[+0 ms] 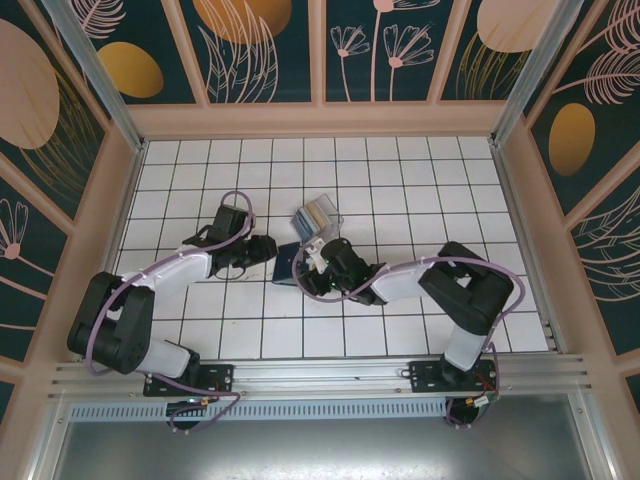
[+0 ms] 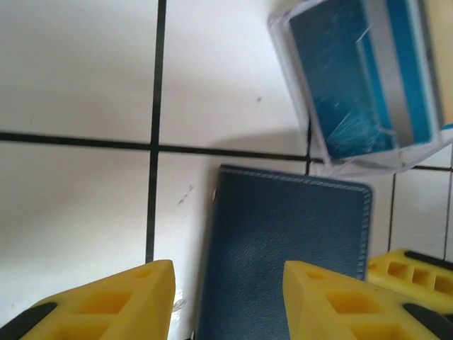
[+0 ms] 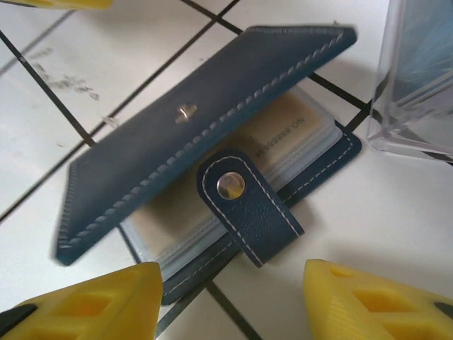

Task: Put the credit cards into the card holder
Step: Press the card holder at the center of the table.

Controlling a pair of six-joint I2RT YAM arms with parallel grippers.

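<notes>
The dark navy card holder (image 1: pixel 287 264) lies on the white tiles between the two grippers. In the right wrist view its cover (image 3: pixel 205 120) is propped partly up, the clasp tab (image 3: pixel 248 205) is unsnapped and greyish inner pockets (image 3: pixel 205 219) show. My right gripper (image 3: pixel 233 297) is open just short of the tab. My left gripper (image 2: pixel 228 283) is open over the holder's near left edge (image 2: pixel 283 248). Several credit cards (image 2: pixel 340 71), blue and grey, stand in the clear slotted rack (image 1: pixel 318 218) just beyond the holder.
The clear rack (image 3: pixel 417 85) sits right beside the holder's far corner. A yellow finger of the right gripper (image 2: pixel 417 273) shows at the holder's right side. Wooden walls (image 1: pixel 320 120) enclose the tiled floor, and open tiles lie to the left and right.
</notes>
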